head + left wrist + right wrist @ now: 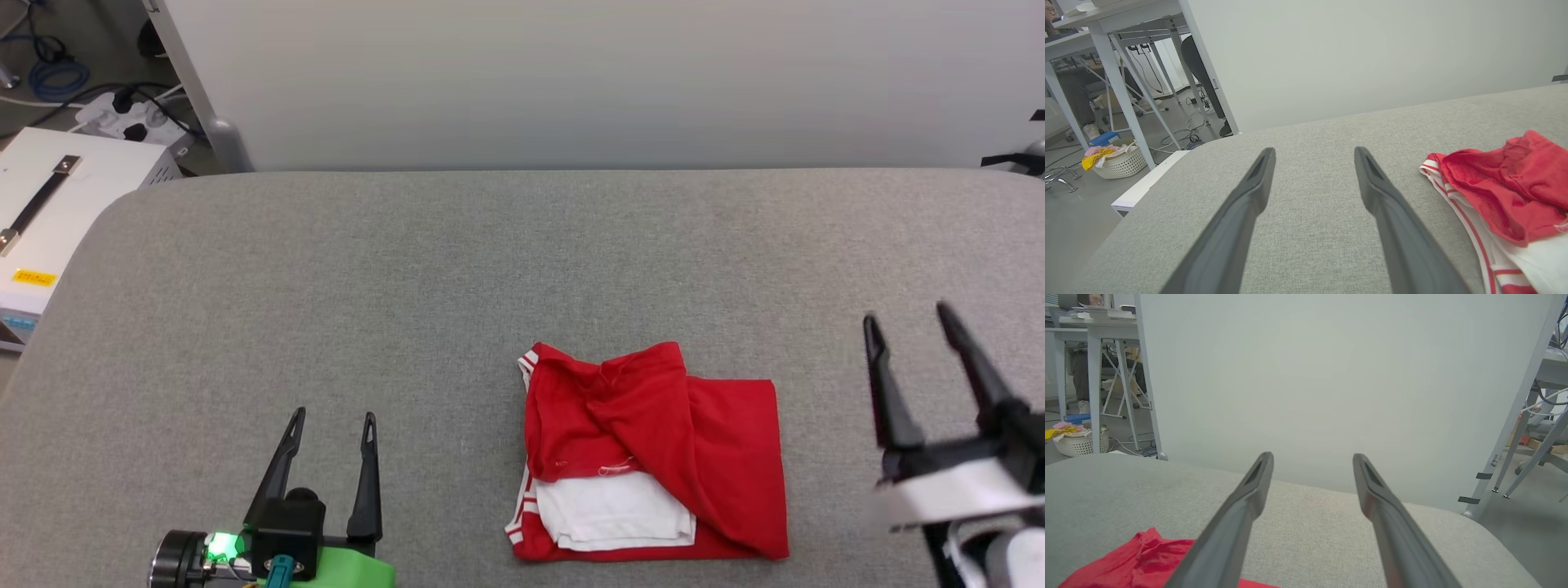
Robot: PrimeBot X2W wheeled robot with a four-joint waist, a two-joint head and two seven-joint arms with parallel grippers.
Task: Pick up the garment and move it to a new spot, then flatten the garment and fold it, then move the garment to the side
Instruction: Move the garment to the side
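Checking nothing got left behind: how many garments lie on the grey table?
1. The folded red garment lies on the table between the open left gripper and right gripper, touching neither. Other clothes sit in a basket on the floor.

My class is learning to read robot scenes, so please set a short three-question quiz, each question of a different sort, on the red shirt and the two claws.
1. Fill the gap: the garment lies on the grey table between the left claw and the right claw, and both claws are ___.
2. True or false: the left claw grips the garment.
3. Which colour besides red shows on the garment? A white, B blue, C yellow.

Key: 1 open. 2 false, it stands apart from the garment. 3 A.
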